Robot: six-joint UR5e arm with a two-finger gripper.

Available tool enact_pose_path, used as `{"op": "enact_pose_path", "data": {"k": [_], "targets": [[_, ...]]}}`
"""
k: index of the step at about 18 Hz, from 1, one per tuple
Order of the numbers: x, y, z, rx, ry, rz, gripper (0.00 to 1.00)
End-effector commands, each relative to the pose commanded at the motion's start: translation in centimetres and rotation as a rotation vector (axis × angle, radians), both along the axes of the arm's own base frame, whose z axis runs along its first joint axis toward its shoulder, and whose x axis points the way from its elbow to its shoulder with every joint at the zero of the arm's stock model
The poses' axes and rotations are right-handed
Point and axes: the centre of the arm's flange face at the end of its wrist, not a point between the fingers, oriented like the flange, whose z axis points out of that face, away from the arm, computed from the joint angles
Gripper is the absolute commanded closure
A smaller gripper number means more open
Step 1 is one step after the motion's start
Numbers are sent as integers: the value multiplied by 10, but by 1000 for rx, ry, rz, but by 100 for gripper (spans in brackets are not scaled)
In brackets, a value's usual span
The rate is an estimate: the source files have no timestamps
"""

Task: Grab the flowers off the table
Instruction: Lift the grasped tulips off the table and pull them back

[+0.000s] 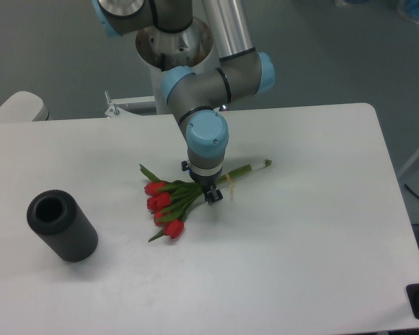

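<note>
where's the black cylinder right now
The black cylinder stands upright near the left edge of the white table in the camera view, well left of the flowers and apart from them and the gripper.

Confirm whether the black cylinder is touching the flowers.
No. The black cylinder lies apart from the flowers, bare table between them.

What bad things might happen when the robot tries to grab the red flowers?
1. The claw hangs over the thin stems of the flowers, right by the leaves. It might pinch only some stems, or squash them.
2. The heavy red blooms sit off to one side of the claw, so the bunch may tip or slip when lifted.
3. The flowers lie flat on the table, so the claw could bump it coming down.
</note>
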Motion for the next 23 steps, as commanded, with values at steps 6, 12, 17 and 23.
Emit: {"op": "enact_pose_path", "data": {"k": [6,12,17,23], "targets": [[-13,6,15,14,22,3,90],[-31,15,36,30,41,20,99],[-57,39,57,19,33,108,99],[-82,68,62,43,52,175,99]]}}
